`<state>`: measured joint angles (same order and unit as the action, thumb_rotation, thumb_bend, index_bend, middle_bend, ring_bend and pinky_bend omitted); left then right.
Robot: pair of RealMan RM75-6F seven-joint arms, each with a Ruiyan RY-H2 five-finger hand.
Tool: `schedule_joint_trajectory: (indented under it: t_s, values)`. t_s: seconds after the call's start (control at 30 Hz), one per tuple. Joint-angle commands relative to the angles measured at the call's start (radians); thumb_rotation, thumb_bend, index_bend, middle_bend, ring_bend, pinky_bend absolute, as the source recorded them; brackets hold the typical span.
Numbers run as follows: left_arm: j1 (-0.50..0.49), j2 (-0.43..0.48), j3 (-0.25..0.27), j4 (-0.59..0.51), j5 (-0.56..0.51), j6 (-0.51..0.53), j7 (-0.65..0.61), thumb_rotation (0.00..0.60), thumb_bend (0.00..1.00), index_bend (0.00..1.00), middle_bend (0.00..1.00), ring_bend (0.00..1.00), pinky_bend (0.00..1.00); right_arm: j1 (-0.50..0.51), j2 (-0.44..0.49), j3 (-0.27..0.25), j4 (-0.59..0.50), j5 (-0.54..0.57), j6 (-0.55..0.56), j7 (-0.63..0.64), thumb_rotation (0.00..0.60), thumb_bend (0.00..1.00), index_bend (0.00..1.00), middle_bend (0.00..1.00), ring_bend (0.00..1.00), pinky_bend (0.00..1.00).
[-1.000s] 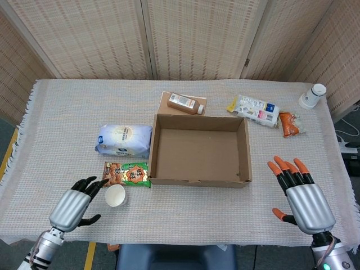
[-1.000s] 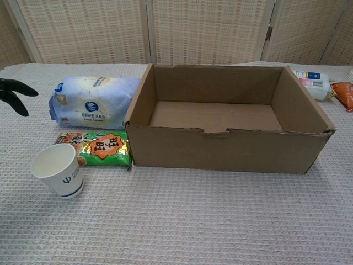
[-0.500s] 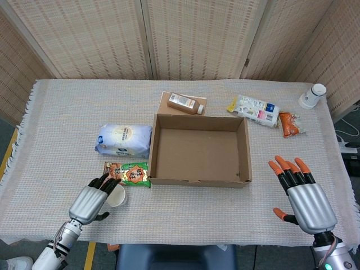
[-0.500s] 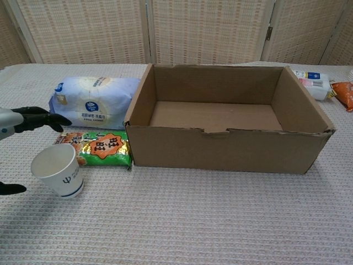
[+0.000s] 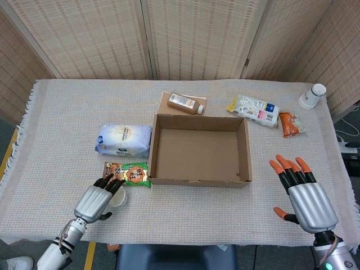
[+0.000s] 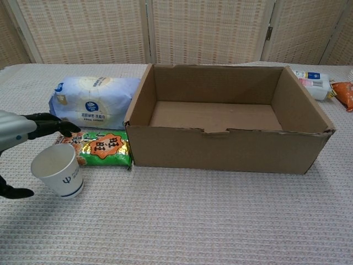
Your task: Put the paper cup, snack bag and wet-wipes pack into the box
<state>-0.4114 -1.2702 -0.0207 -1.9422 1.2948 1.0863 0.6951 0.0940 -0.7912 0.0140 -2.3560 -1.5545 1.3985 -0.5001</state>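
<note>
Both hands spread: left hand flanks paper cup, right hand hovers.

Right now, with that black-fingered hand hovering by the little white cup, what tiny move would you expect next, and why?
Probably the left hand closes its fingers around the white paper cup. In the chest view its fingers bracket the upright cup, apparently without gripping it, and the open brown cardboard box beside it holds nothing.

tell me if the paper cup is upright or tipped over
Upright: the paper cup stands on its base, open mouth up, beside the snack bag.
</note>
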Motion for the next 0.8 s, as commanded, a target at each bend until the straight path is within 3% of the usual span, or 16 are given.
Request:
schedule_joint_trajectory:
  t_s: [0.03, 0.53, 0.8]
  values:
    - [-0.005, -0.002, -0.002, 0.002, -0.007, -0.002, 0.003, 0.600, 0.17, 0.09, 0.12, 0.01, 0.19, 0.000, 0.000, 0.001, 0.000, 0.001, 0.001, 0.001, 0.600, 0.08, 0.07, 0.00, 0.00, 0.00]
    - [-0.052, -0.045, 0.008, 0.053, -0.060, -0.024, -0.003, 0.600, 0.17, 0.21, 0.16, 0.05, 0.24, 0.014, -0.002, 0.013, 0.000, 0.043, -0.009, -0.008, 0.600, 0.08, 0.07, 0.00, 0.00, 0.00]
    - [-0.061, -0.061, 0.014, 0.072, -0.044, -0.011, -0.030, 0.600, 0.20, 0.32, 0.23, 0.12, 0.34, 0.016, -0.003, 0.014, 0.000, 0.048, -0.007, -0.010, 0.600, 0.08, 0.07, 0.00, 0.00, 0.00]
